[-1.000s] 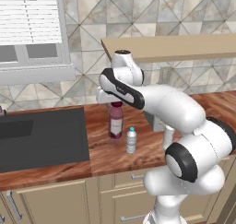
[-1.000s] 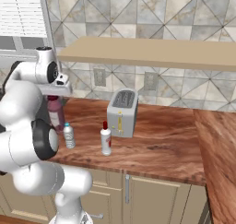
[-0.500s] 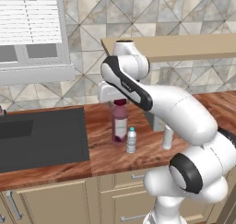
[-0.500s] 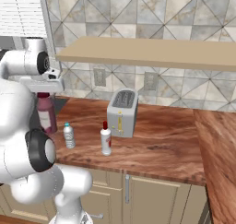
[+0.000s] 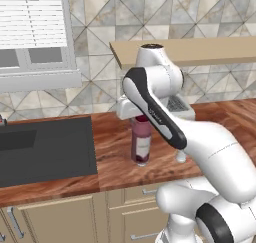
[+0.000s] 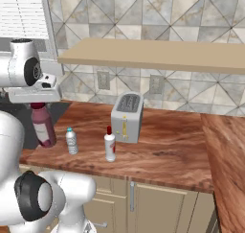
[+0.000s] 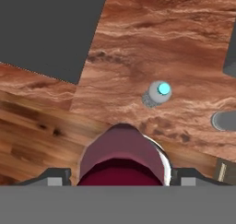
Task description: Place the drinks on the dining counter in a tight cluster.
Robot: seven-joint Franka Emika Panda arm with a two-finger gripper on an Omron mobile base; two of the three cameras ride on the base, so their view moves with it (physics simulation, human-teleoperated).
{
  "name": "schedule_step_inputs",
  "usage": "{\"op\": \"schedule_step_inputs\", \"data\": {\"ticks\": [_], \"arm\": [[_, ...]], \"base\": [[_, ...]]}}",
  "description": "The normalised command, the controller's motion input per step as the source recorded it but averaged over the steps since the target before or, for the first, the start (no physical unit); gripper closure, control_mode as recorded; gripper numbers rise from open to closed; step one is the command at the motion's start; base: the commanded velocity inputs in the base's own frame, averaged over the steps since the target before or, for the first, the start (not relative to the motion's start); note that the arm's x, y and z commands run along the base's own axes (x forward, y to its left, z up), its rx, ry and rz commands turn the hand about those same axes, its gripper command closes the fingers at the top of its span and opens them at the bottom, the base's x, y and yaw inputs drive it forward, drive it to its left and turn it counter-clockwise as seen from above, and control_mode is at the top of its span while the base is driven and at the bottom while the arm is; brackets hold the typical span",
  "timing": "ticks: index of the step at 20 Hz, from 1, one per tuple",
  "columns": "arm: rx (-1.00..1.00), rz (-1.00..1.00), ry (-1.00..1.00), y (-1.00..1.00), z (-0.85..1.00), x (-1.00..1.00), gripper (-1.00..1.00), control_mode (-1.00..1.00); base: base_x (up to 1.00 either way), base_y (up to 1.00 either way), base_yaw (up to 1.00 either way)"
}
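Purple bottle (image 7: 121, 156) sits between my end effector (image 7: 119, 176) fingertips, jaws spread either side of its maroon cap, held upright in the air in front of the counter's edge; clear bottle (image 6: 72, 141) and white bottle (image 6: 110, 145) stand just beyond.

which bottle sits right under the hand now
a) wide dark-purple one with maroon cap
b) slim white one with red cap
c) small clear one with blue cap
a: in the hand view the dark-purple bottle's maroon cap sits between the fingers, while the clear blue-capped bottle stands apart on the counter.
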Motion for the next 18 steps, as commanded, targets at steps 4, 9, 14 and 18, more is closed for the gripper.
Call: {"op": "schedule_step_inputs", "data": {"ticks": [4,9,14,18], "arm": [[0.0,0.0,0.06,-0.47,0.41,-0.47,1.0,-1.0],[0.0,0.0,0.07,-0.5,0.1,-0.16,1.0,-1.0],[0.0,-0.02,0.0,-0.51,0.0,-0.01,1.0,-1.0],[0.0,-0.09,0.0,-0.48,0.01,0.0,1.0,-1.0]], "base": [[0.0,0.0,0.0],[0.0,0.0,0.0],[0.0,0.0,0.0],[0.0,0.0,0.0]]}}
